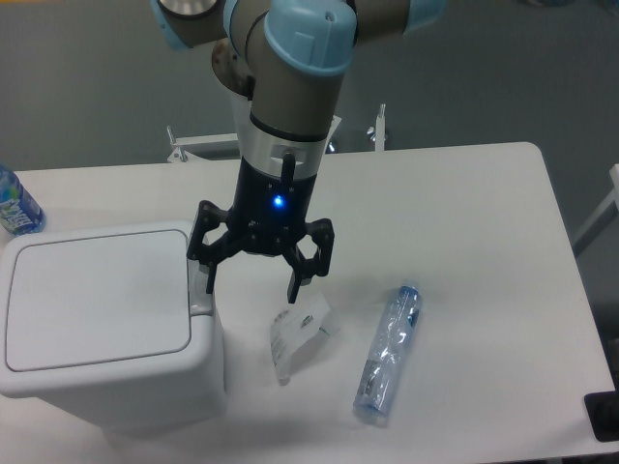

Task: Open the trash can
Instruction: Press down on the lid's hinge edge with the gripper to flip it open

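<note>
The trash can (111, 329) stands at the near left corner of the white table (464, 213), its flat hinged lid (97, 296) shut, so whatever is inside cannot be seen. The grey push-button tab (200, 285) sits on the can's right edge. The gripper (251, 280) hangs just above and to the right of that tab with its 2 fingers spread wide and nothing between them; the left fingertip (208, 280) is at the tab, though contact cannot be told. A blue light glows on the gripper body. Right of the can lie a crumpled clear wrapper (295, 333) and, farther right, a flattened plastic bottle (387, 353). Behind the can, at the table's left edge, a blue-labelled bottle (14, 205) is partly visible.
</note>
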Motion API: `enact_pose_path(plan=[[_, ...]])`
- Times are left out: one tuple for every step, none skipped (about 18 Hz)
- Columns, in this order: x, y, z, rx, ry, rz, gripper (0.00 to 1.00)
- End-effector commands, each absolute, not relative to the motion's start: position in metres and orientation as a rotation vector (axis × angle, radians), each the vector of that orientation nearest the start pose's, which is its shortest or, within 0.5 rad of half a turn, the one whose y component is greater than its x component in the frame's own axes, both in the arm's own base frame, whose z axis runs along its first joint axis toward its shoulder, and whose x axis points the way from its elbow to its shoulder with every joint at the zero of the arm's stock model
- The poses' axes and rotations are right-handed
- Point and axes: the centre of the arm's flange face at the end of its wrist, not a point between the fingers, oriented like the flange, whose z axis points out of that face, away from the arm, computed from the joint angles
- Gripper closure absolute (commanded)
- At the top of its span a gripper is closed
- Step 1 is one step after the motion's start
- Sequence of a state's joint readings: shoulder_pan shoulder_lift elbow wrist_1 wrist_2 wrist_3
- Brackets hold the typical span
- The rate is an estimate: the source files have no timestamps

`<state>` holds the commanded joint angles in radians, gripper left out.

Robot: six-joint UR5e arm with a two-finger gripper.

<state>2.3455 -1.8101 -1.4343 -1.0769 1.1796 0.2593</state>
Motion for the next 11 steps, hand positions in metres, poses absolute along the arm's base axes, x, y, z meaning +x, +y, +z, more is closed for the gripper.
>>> enact_pose_path(plan=[[-0.3100,0.5616,0.4880,-2.547,-0.563,-0.193,0.00],[-0.3097,0.5613,0.4894,-2.543,-0.563,-0.190,0.00],[-0.3097,0.5613,0.4892,-2.544,-0.564,-0.191,0.00],[-0.3096,0.5612,0.4886,-2.544,-0.564,-0.191,0.00],[-0.3093,0.5609,0.4862,-2.548,-0.566,-0.195,0.00],[-0.3084,0.5599,0.4857,-2.548,-0.569,-0.196,0.00],[-0.3078,0.5594,0.4855,-2.550,-0.574,-0.200,0.00],[-0.3066,0.5596,0.4867,-2.547,-0.572,-0.200,0.00],[-0.3064,0.5594,0.4851,-2.549,-0.573,-0.203,0.00],[-0.3063,0.5591,0.4835,-2.552,-0.577,-0.204,0.00],[-0.3060,0.5591,0.4821,-2.552,-0.577,-0.206,0.00]])
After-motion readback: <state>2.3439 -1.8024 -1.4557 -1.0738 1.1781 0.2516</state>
